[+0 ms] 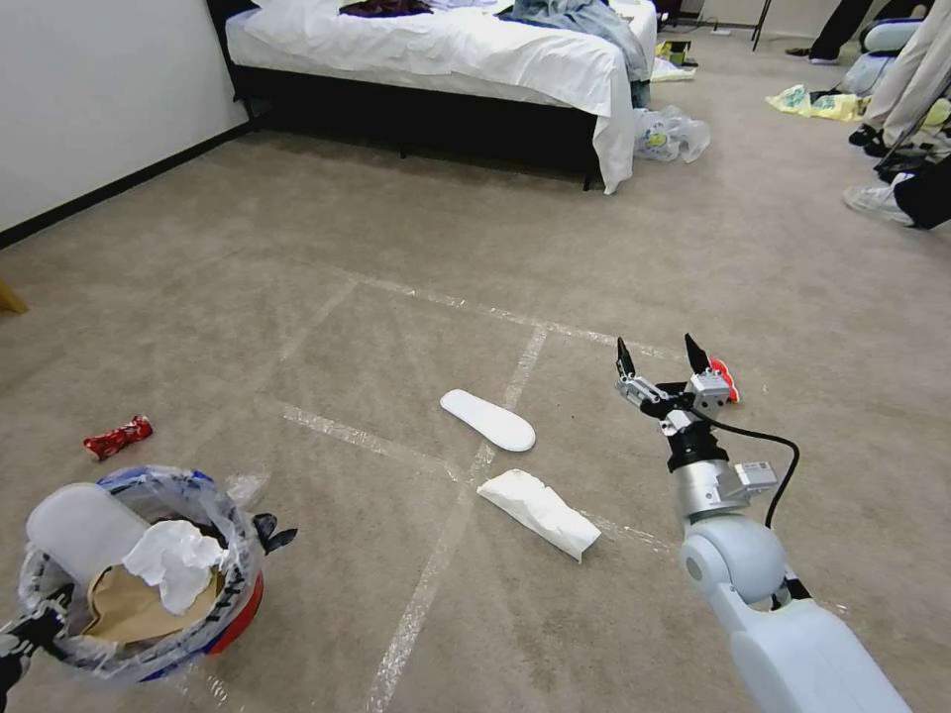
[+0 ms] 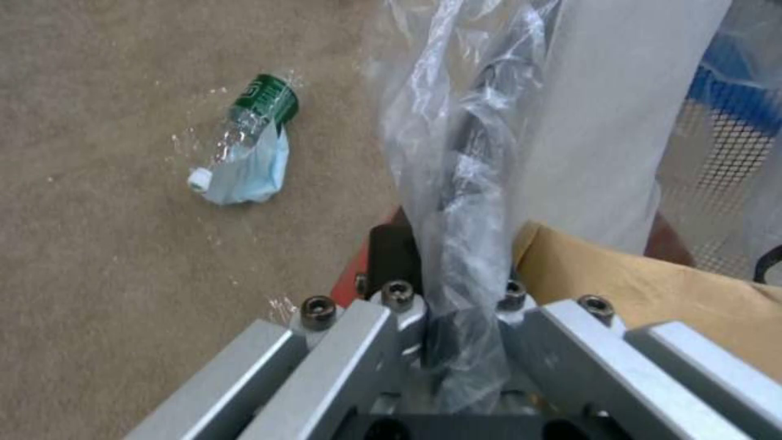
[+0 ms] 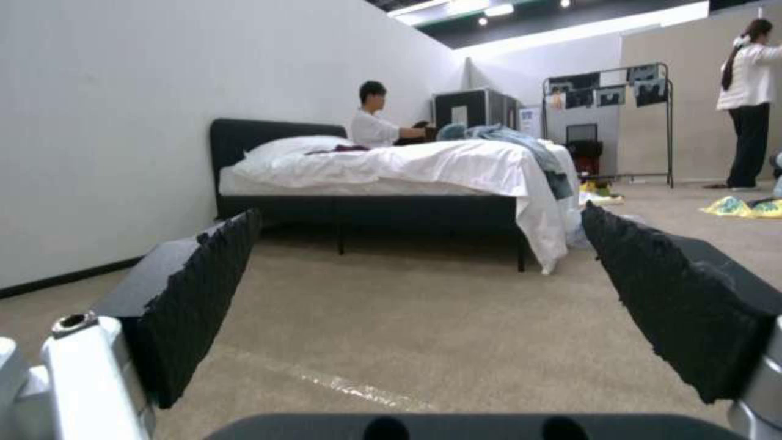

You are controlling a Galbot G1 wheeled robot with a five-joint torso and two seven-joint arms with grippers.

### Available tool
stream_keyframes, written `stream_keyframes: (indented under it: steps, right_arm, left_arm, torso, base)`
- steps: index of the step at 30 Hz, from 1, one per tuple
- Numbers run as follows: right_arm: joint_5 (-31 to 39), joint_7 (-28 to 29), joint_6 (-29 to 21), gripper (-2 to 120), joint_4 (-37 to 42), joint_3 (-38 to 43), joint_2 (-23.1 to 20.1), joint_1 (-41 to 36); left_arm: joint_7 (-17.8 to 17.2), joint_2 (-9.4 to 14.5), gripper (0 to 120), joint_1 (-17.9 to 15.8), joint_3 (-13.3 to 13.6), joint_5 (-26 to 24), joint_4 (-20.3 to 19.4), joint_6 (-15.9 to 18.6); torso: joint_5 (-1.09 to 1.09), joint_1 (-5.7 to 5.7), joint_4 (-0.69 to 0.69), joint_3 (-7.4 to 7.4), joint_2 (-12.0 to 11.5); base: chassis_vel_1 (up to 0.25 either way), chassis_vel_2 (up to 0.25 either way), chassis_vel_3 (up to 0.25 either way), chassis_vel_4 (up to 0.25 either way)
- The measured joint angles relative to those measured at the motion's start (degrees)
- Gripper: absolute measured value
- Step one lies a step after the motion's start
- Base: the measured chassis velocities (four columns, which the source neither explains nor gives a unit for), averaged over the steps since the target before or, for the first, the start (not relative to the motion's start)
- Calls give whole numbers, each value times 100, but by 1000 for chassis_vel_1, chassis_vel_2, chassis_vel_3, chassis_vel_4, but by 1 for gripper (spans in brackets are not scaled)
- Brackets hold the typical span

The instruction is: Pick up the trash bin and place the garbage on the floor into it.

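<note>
The left gripper is clamped on the rim of the trash bin, holding it low at the near left so litter can drop in. The right gripper hangs with fingers spread wide over the floor, right of the slipper and wrapper, probably ready to grab.

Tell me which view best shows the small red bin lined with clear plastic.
Head view: the red trash bin sits whole at lower left, its contents visible. The left wrist view catches just a red sliver of it and bunched liner at the left gripper.
</note>
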Motion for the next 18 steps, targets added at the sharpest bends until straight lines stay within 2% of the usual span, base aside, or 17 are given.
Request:
stream_keyframes:
  steps: [6, 12, 14, 15, 17, 18]
  right_arm:
    - [8, 71, -107, 100, -1, 3, -54, 16]
    - [41, 294, -659, 100, 53, -18, -238, 28]
    - [205, 570, -1457, 100, 60, -130, -402, 32]
    - [205, 570, -1457, 100, 60, -130, -402, 32]
    - [408, 811, -2211, 100, 25, -320, -536, 65]
    - [408, 811, -2211, 100, 25, -320, -536, 65]
  left_arm:
    - [30, 7, 1, 40, 17, 3, 24, 2]
    - [83, -7, 1, 75, 22, 35, 49, -1]
    - [120, -32, 1, 112, 22, 57, 49, -15]
    - [120, -32, 1, 112, 22, 57, 49, -15]
    - [138, -36, 1, 120, 9, 58, 49, -30]
    - [138, -36, 1, 120, 9, 58, 49, -30]
  torso:
    - [0, 0, -1, 0, 0]
    - [-1, 0, -2, 0, 0]
    - [-1, 0, -1, 0, 0]
    - [-1, 0, -1, 0, 0]
    - [0, 0, -1, 0, 1]
    - [0, 0, -1, 0, 1]
  base:
    - [0, 0, 0, 0]
    - [0, 0, 0, 0]
    - [0, 0, 0, 0]
    - [0, 0, 0, 0]
    - [0, 0, 0, 0]
    - [0, 0, 0, 0]
